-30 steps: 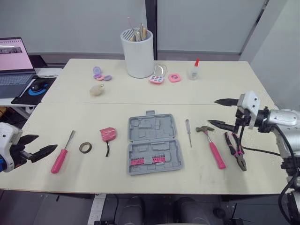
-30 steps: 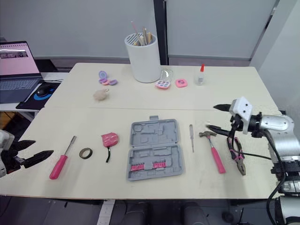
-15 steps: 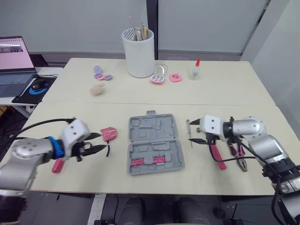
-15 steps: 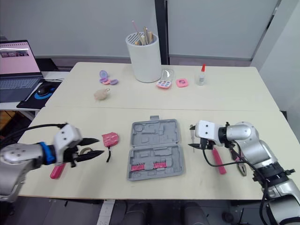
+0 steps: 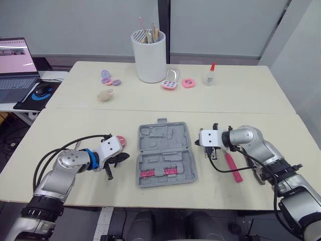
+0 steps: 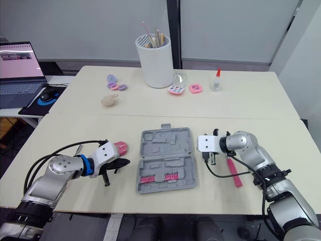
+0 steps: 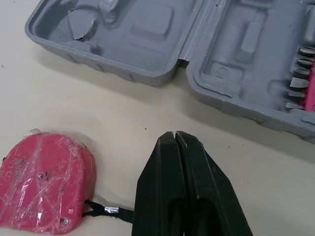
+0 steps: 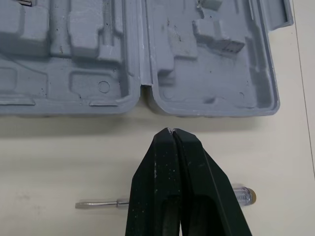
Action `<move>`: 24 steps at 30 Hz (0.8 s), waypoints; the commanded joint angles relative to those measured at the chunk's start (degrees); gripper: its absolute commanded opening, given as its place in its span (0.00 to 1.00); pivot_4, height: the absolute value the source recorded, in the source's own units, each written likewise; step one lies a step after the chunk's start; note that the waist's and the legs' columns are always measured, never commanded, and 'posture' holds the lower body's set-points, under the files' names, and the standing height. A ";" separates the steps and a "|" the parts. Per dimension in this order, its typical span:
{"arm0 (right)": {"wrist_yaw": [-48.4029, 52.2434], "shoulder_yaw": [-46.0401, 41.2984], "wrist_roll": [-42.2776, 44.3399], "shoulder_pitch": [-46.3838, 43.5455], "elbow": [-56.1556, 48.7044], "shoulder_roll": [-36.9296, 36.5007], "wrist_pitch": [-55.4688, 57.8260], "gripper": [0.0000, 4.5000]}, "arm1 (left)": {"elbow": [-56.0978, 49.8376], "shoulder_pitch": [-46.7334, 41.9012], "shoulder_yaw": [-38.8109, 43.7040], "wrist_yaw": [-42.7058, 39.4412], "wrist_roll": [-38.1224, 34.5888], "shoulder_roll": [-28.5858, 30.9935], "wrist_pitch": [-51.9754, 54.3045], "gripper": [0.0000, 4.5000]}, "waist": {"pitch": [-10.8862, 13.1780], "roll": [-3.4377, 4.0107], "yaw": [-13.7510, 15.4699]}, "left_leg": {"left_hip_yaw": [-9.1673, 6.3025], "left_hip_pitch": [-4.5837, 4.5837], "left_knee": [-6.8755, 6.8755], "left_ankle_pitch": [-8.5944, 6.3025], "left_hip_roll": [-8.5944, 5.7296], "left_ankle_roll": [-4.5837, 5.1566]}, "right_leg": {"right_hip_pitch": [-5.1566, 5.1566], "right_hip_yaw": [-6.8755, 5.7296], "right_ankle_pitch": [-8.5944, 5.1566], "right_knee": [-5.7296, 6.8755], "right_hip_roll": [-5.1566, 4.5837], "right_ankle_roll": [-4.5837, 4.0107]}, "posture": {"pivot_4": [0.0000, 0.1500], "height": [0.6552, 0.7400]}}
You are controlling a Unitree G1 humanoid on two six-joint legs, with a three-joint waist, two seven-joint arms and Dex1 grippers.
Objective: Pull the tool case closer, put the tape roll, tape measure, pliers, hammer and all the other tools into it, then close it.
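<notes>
The grey tool case [image 5: 163, 153] lies open and flat in the middle of the table, with a pink bit row in its near half. My left gripper [image 5: 125, 157] is shut and empty, its tips a short way from the case's left edge [image 7: 147, 73]. The pink tape measure [image 7: 44, 179] lies beside it. My right gripper [image 5: 201, 143] is also shut and empty, pointing at the case hinge [image 8: 142, 88] from the right. It hovers over a small screwdriver [image 8: 238, 195]. The pink-handled hammer [image 5: 231, 165] and the pliers [image 5: 257, 174] lie further right.
At the back stand a white cup [image 5: 149, 55] with several sticks, a glue bottle [image 5: 208, 75], small pink items [image 5: 169, 84], purple items [image 5: 108, 79] and a plush ball [image 5: 104, 95]. A laptop [image 5: 15, 65] and a mouse sit on a side table at the far left.
Both arms have swung in from the table's outer edges to either side of the case. Both grippers went from wide open to shut.
</notes>
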 commanded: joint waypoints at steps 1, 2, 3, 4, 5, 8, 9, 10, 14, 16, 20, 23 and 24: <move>-0.61 0.25 -1.11 -1.30 1.55 0.57 -1.78 0.00 | 0.94 -2.53 -0.79 0.99 1.32 -1.28 -0.19 0.00 | 0.00 0.00 0.03 | 0.01 0.00 0.00 0.00 -0.02 0.00 | 0.00 0.00 0.00 0.00 -0.01 0.00 | 1.00 1.00; -0.65 0.39 -1.33 -1.55 2.09 0.93 -1.92 0.00 | 1.25 -2.95 -1.40 1.00 1.75 -1.73 -0.05 0.00 | 0.00 0.00 0.02 | 0.01 -0.01 0.00 0.00 -0.02 0.00 | 0.00 -0.01 0.00 0.00 -0.01 0.01 | 1.00 1.00; -0.65 0.54 -1.60 -1.78 2.54 1.27 -2.08 0.00 | 1.53 -3.29 -1.88 1.05 2.10 -2.18 0.19 0.00 | 0.00 0.00 0.02 | 0.02 -0.01 0.00 0.00 -0.02 0.00 | 0.00 -0.02 0.00 0.00 -0.01 0.01 | 1.00 1.00; -0.83 0.70 -1.95 -2.07 3.29 1.74 -2.34 0.00 | 1.97 -3.70 -2.33 0.94 2.36 -2.62 0.50 0.00 | 0.00 0.00 0.02 | 0.04 -0.01 0.00 0.00 -0.02 0.00 | 0.00 -0.04 0.00 0.00 -0.01 0.01 | 1.00 1.00; -0.94 0.92 -2.28 -2.28 3.98 2.16 -2.59 0.00 | 2.58 -4.12 -2.72 1.01 2.72 -2.98 0.60 0.00 | 0.00 0.00 -0.04 | 0.03 -0.01 0.00 0.00 -0.02 0.00 | 0.00 -0.04 0.01 0.00 -0.01 0.01 | 1.00 1.00; -1.16 1.28 -2.82 -2.79 5.86 3.18 -3.30 0.00 | 4.02 -5.00 -3.70 0.94 3.91 -3.32 0.09 0.00 | 0.00 0.00 -0.21 | 0.02 0.01 0.01 0.00 0.02 0.00 | -0.01 -0.06 0.01 0.03 0.02 0.01 | 1.00 1.00; -1.38 1.38 -3.06 -3.00 6.68 3.51 -3.60 0.00 | 4.34 -5.32 -3.92 0.85 3.99 -3.63 0.18 0.00 | 0.00 0.00 -0.21 | 0.02 0.01 0.01 0.00 0.03 0.00 | -0.01 -0.08 0.01 0.04 0.03 0.01 | 1.00 1.00; -1.60 1.60 -3.44 -3.23 7.43 3.79 -3.96 0.00 | 4.63 -5.72 -4.16 0.88 4.13 -4.02 0.33 0.00 | 0.00 0.00 -0.17 | 0.01 0.03 0.01 0.00 0.03 0.00 | -0.01 -0.08 0.01 0.05 0.04 0.01 | 1.00 1.00; -1.79 2.17 -4.25 -4.23 9.45 5.42 -4.68 0.00 | 5.91 -7.65 -5.52 0.85 4.88 -5.98 0.70 0.00 | 0.00 0.00 -0.08 | 0.01 0.01 0.05 0.00 0.00 0.00 | 0.01 -0.11 0.01 0.06 0.03 0.01 | 1.00 1.00; -1.60 2.32 -4.37 -4.58 10.14 6.20 -4.97 0.00 | 6.17 -8.23 -6.05 0.53 5.13 -6.77 0.87 0.00 | 0.00 0.00 -0.08 | 0.01 0.00 0.07 0.00 -0.01 0.00 | 0.01 -0.12 0.01 0.06 0.02 0.02 | 1.00 1.00; -1.52 2.55 -4.48 -5.33 11.28 7.71 -4.99 0.00 | 6.50 -8.75 -6.76 -0.25 5.55 -7.38 0.59 0.00 | 0.00 0.00 -0.10 | 0.01 0.02 0.07 0.00 0.00 0.00 | 0.02 -0.13 0.02 0.07 0.02 0.03 | 1.00 1.00; -0.93 2.56 -4.09 -4.76 10.08 8.20 -4.60 0.00 | 6.73 -9.67 -7.48 -0.96 5.67 -8.15 0.21 0.00 | 0.00 0.00 -0.11 | 0.00 0.04 0.09 0.00 0.00 0.00 | 0.02 -0.13 0.02 0.11 0.03 0.03 | 1.00 1.00; -0.77 2.51 -3.99 -4.52 9.65 8.20 -4.47 0.00 | 6.68 -9.80 -7.54 -1.07 5.71 -8.34 0.15 0.00 | 0.00 0.00 -0.11 | 0.00 0.04 0.10 0.00 0.00 0.00 | 0.03 -0.13 0.02 0.11 0.03 0.03 | 1.00 1.00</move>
